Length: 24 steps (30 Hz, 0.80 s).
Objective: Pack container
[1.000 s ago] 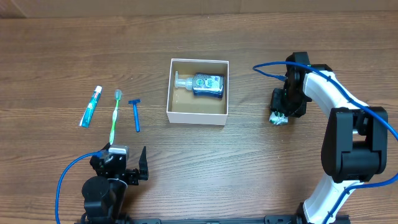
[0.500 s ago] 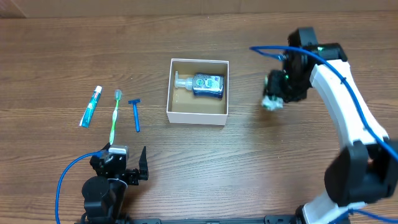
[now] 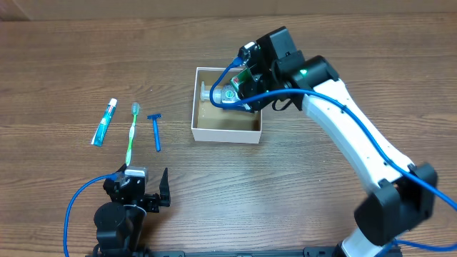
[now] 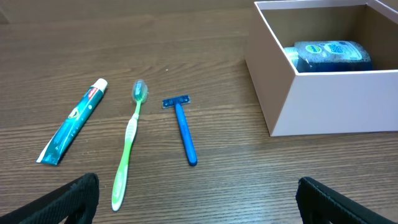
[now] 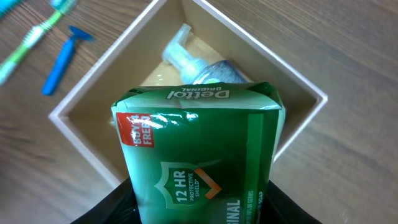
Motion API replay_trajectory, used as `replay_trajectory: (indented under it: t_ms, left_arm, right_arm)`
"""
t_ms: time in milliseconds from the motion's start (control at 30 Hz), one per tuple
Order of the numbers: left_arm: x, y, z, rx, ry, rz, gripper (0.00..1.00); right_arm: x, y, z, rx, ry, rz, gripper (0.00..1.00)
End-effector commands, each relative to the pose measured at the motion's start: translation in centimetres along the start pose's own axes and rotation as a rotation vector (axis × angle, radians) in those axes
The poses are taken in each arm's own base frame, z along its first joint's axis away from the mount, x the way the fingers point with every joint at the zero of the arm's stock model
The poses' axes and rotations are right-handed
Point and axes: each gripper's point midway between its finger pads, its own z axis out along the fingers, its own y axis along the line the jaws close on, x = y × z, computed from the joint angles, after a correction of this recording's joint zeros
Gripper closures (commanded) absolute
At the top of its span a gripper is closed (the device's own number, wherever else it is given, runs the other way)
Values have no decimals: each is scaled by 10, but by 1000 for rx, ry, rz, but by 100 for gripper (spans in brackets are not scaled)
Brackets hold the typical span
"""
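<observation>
1. Black fingers of the left gripper (image 4: 196, 186) stand wide apart at the near edge of the wooden table (image 3: 307, 185), holding nothing.
2. Just beyond them, three toiletries lie side by side on the wood without touching: a green toothbrush (image 4: 127, 149) in the middle, a blue razor (image 4: 183, 127) to its right with its head away from the robot, and a teal-and-white toothpaste tube (image 4: 71, 121) to its left with a white cap. The tube's print is too small to read.
3. Farther back, to the right of the razor, sits the container (image 3: 225, 132), a square open-topped box, white outside and brown inside.
4. A clear pump bottle (image 4: 329, 56) with a blue label lies on its side against the container's far wall, nozzle pointing left. Its label cannot be read.
5. The right gripper (image 3: 246, 86) hangs over the container's far right corner, clamped on a green packet (image 5: 199, 162). The packet reads "Dettol ORIGINAL" along its top fold and "12 HR" inside a shield emblem. A red corner tag appears to say "BUY ... FREE".
</observation>
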Motion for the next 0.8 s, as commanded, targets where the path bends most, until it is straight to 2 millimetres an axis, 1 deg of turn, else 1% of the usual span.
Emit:
replay_trajectory:
  t_ms: [0,33,67,133,200,233,333,367,400,433,500,533,600,667,700,733,767]
  left_arm:
    - [1,0,0,1,-4,7,0]
    - [1,0,0,1,-4,7,0]
    - [1,0,0,1,-4,7,0]
    - [1,0,0,1,-4,7,0]
    - [1,0,0,1,-4,7,0]
    - [1,0,0,1,-4,7,0]
    - [1,0,0,1,-4,7,0]
    - [1,0,0,1,-4,7,0]
    - [1,0,0,1,-4,7,0]
    - [1,0,0,1,-4,7,0]
    - [1,0,0,1,-4,7,0]
    - [1,0,0,1,-4,7,0]
    - [1,0,0,1,-4,7,0]
    - [1,0,0,1,-4,7,0]
    - [0,0,0,1,-5,8,0]
    - [-3,0,0,0,-21,14,0]
    - [-12,1,0,0,-56,15,0]
  right_arm:
    - [3,-9,30,3,35,-152,57]
    - [4,-9,37,0,42,-184,34]
    - [4,-11,42,-1,44,-214,28]
    - [3,-12,50,-1,44,-245,27]
    - [4,-12,51,0,46,-245,22]
    - [4,-13,50,3,50,-244,20]
    - [8,-16,41,21,77,-197,20]
    - [10,-14,36,19,88,-158,20]
    - [11,-13,29,19,96,-117,15]
    - [12,-12,23,19,101,-88,15]
    - [13,-10,2,25,110,18,13]
    - [13,-11,-10,31,111,86,7]
    - [16,-15,-31,46,104,232,0]
    - [19,-25,-53,68,80,411,0]
    - [19,-29,-60,64,64,485,0]
    - [19,-31,-65,58,54,534,0]
    - [18,-36,-72,38,35,610,0]
